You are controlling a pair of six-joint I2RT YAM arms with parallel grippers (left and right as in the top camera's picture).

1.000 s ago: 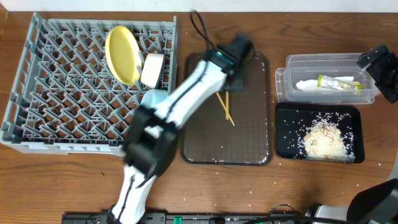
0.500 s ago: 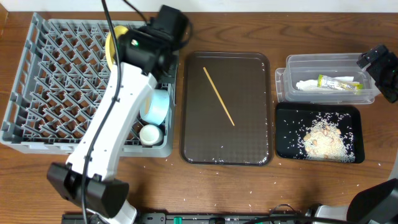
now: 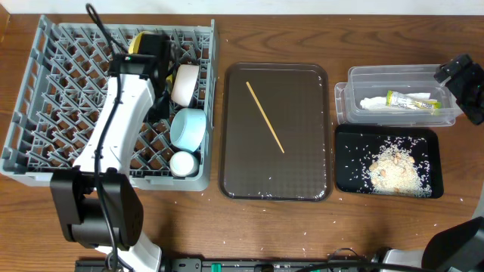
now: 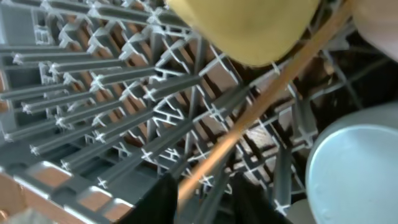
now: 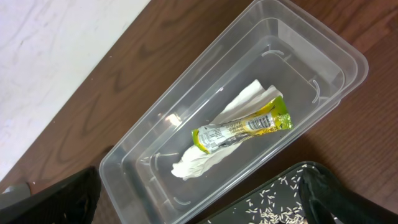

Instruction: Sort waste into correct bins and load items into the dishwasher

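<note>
My left gripper [image 4: 202,186] is opening and letting go of a wooden chopstick [image 4: 280,87] low over the pegs of the grey dish rack [image 3: 45,113], beside the yellow plate [image 4: 249,25]. In the overhead view the left gripper [image 3: 147,53] hides most of the plate. The white bowl [image 3: 185,83], light blue bowl [image 3: 187,128] and small white cup [image 3: 183,164] stand in the rack. The second chopstick [image 3: 265,117] lies on the brown tray. My right gripper [image 5: 199,214] is open and empty above the clear tub [image 5: 155,112], which holds the wrapper [image 5: 242,127] and napkin [image 5: 205,155].
The brown serving tray [image 3: 302,174] lies between the rack and the bins. The black tray [image 3: 348,162] in front of the clear tub [image 3: 344,98] holds rice scraps [image 3: 393,170]. A few rice grains are scattered on the wooden table near the front.
My left arm has swung from the brown tray to the rack with one chopstick, then further left over the pegs. One chopstick stayed on the tray. The right arm has not moved.
</note>
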